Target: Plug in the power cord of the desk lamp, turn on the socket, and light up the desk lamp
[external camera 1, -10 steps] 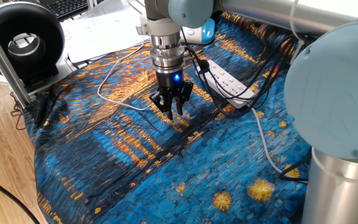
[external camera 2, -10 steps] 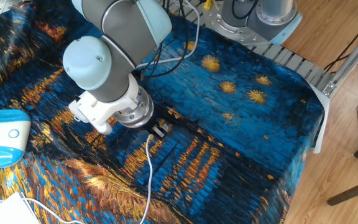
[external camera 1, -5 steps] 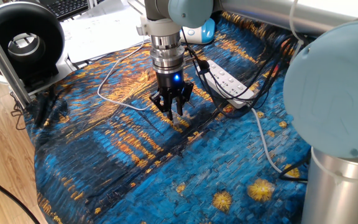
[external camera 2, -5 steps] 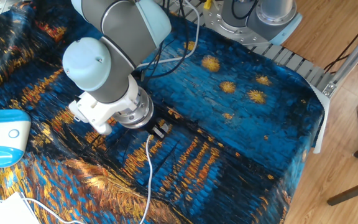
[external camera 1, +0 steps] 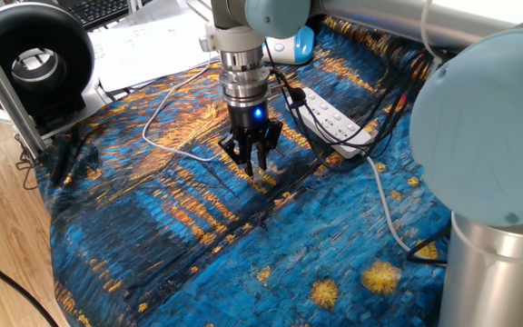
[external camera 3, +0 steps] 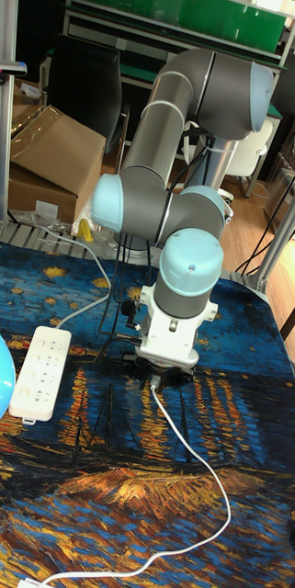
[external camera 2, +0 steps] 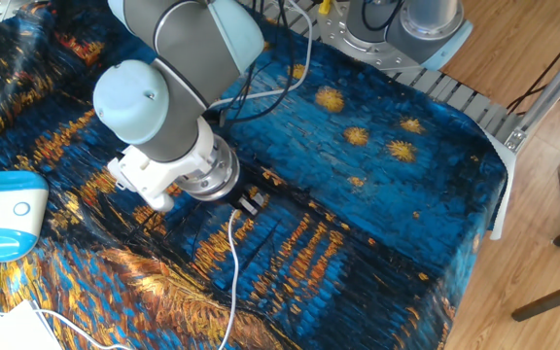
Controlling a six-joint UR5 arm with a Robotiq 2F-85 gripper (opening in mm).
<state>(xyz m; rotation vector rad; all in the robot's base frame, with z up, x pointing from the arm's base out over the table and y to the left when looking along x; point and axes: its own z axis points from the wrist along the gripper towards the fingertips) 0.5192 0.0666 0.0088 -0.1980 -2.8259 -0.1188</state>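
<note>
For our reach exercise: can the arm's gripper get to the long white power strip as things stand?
Probably yes: the long white power strip lies uncovered beside the gripper, though black cables hang near it.

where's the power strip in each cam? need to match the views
One fixed view: the socket lies right of centre, upper half, behind the gripper, partly crossed by black cables.
The other fixed view: not visible; the arm covers that area.
Tall fixed view: socket at the left edge, mid-height, left of the gripper.
Shared landmark: the thin white power cord running from the gripper.
</note>
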